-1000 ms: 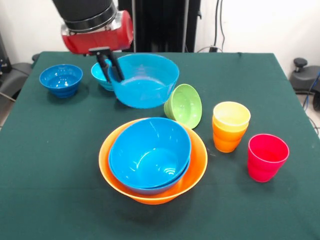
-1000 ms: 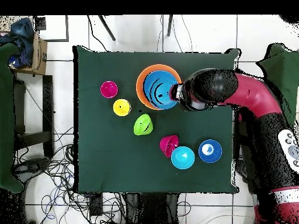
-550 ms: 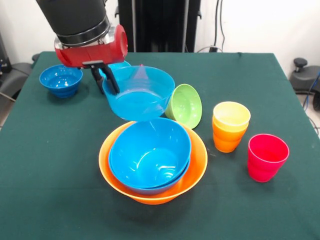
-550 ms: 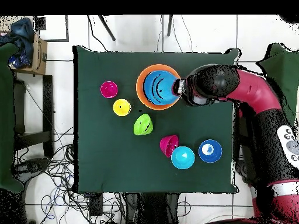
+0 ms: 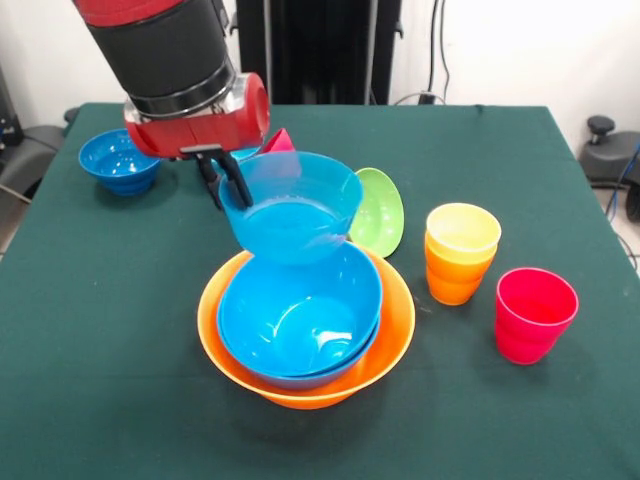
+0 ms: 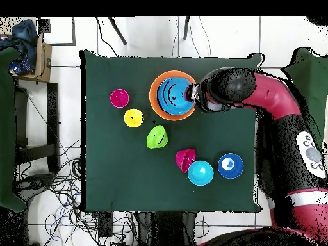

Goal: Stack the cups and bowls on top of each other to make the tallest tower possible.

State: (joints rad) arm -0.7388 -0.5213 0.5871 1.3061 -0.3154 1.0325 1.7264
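I see the end effector [image 5: 226, 180] clamped on the rim of a translucent blue bowl [image 5: 292, 205], fingers straddling the wall, one inside and one outside. Bowl is held in the air, tilted slightly, right above the tower [image 5: 305, 320]. I can't tell if its base touches the bowl below.

Tower so far: large orange bowl [image 5: 385, 345] on the desk [image 5: 100, 330] with a large blue bowl [image 5: 300, 310] nested inside it.

Overhead confirms: arm [image 6: 269, 106] reaches over the orange/blue stack [image 6: 172, 96].

Rest of the pieces on the desk:
- green bowl [image 5: 378, 212] tipped on its side, just behind the tower
- yellow cup [image 5: 462, 232] nested in an orange cup [image 5: 452, 280], to the right in front view
- red cup [image 5: 534, 313] standing alone, near those two
- dark-blue bowl [image 5: 113, 160] upright at far left in front view
- pink bowl [image 6: 186, 159] and light-blue bowl [image 6: 200, 173] side by side in the overhead view, mostly hidden behind the arm in front view
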